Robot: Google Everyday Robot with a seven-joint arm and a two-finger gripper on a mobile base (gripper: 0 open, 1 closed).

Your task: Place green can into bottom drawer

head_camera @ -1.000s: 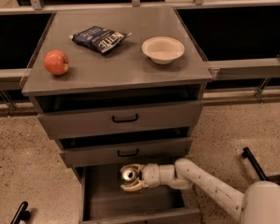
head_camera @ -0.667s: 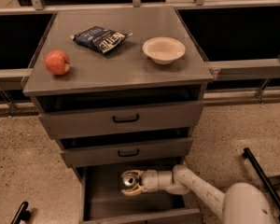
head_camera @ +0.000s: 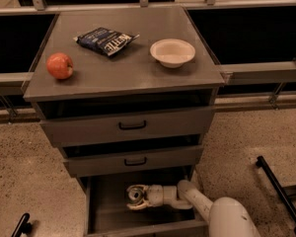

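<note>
Gripper releasing the green can inside the open bottom drawer.

The gripper (head_camera: 132, 197) reaches sideways into the bottom drawer (head_camera: 106, 215), which is pulled out below the front edge of the worktop (head_camera: 129, 75). Its two fingers (head_camera: 136, 206) are opening above and below the green can (head_camera: 134, 194), which lies on its side with its silver top facing the camera, above the drawer floor near the middle. The pale arm (head_camera: 198, 204) enters from the drawer's right side. The two upper drawers (head_camera: 132, 125) stand slightly ajar. On the worktop, a red apple (head_camera: 59, 65) sits near the left edge, a dark chip bag (head_camera: 106, 40) lies toward the back, left of centre, and a white bowl (head_camera: 172, 52) rests toward the right edge.
</note>
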